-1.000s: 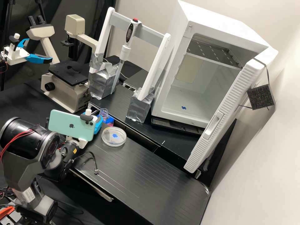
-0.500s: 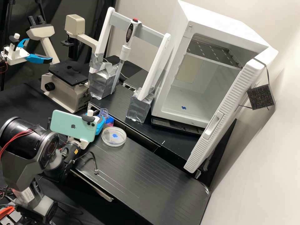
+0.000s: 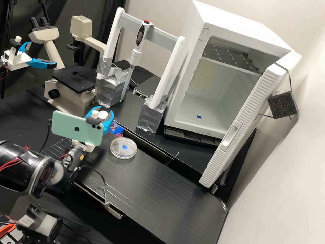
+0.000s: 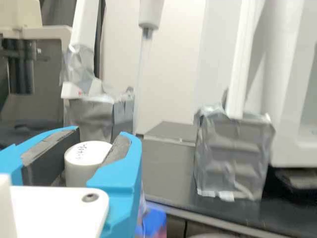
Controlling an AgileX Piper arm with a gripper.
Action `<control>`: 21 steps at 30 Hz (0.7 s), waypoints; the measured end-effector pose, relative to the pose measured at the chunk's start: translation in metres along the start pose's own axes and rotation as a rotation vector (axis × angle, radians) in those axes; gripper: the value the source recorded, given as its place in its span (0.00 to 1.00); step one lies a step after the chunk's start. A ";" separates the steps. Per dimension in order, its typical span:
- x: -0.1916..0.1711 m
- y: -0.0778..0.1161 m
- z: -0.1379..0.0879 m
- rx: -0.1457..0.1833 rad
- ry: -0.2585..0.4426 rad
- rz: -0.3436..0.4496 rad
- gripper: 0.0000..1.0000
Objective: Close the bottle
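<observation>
In the high view the gripper [image 3: 105, 111] is raised behind the phone, its blue fingers shut around a white cap [image 3: 102, 115]. The clear bottle [image 3: 115, 121] stands just beyond and a little below the fingers, partly hidden by them, beside a blue and pink holder [image 3: 118, 130]. From the wrist, the gripper [image 4: 100, 132] has the round white cap [image 4: 85, 163] between its dark pads, top side up. Part of the blue holder [image 4: 154, 220] shows low beside the finger.
A petri dish [image 3: 123, 148] lies on the black bench [image 3: 159, 189] close to the gripper. Beyond are a microscope [image 3: 72, 91], a pipette stand with foil-wrapped feet [image 3: 151, 117] and a white incubator [image 3: 189, 118] with its door swung open. A second arm's gripper is at the far left.
The gripper has risen with the cap, after first shifting slightly towards the bottle. Its fingers now cover more of the bottle, and the arm's larger joints have swung back and down.
</observation>
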 end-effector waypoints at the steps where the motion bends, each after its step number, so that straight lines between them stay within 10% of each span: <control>1: 0.003 0.001 -0.001 -0.003 0.000 0.006 0.00; 21: 0.049 -0.008 0.007 -0.028 -0.087 -0.044 0.00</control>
